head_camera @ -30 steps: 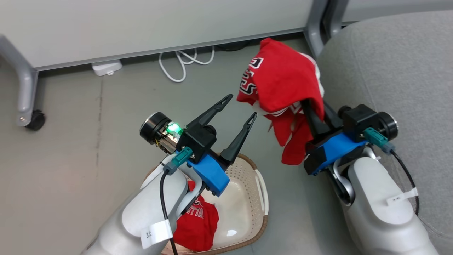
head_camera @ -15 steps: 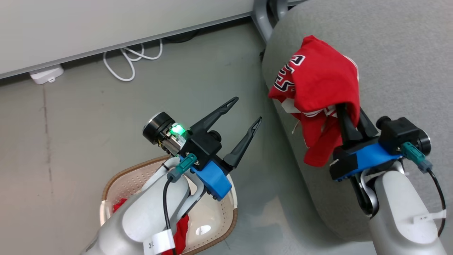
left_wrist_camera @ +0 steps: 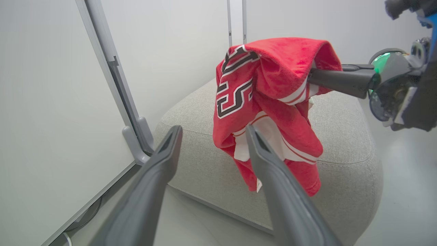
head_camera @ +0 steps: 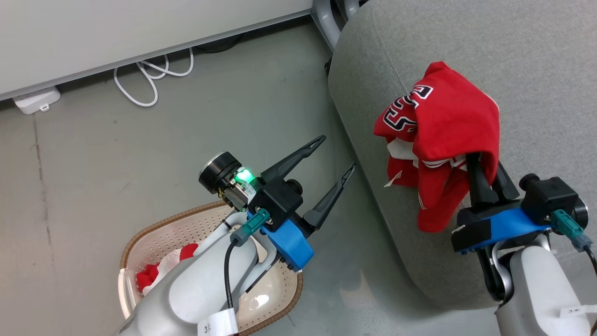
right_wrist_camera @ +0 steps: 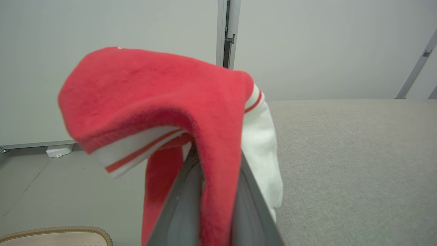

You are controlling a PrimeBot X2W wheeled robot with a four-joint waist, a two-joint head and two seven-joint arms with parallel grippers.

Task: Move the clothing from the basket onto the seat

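Observation:
A red jersey [head_camera: 447,121] with white panels and black-and-white numbers hangs bunched from my right gripper [head_camera: 487,175], which is shut on it just above the left part of the light-grey seat [head_camera: 513,56]. In the right wrist view the cloth [right_wrist_camera: 164,92] drapes over the gripper [right_wrist_camera: 215,191], hiding the tips. My left gripper [head_camera: 338,151] stands open with nothing in it, over the floor above the cream basket [head_camera: 154,228]. More red clothing [head_camera: 149,273] lies in that basket, mostly hidden by my left arm. The left wrist view looks past its gripper [left_wrist_camera: 211,135] at the jersey [left_wrist_camera: 273,102].
A white cable [head_camera: 149,79] and a white plug box [head_camera: 35,100] lie on the grey floor along a white partition. A grey metal frame leg [head_camera: 324,18] stands by the seat's far corner. The basket's rim [right_wrist_camera: 68,229] sits low at the left.
The head camera has swung right. My right gripper has carried the jersey from above the floor to above the seat. The left gripper stays open.

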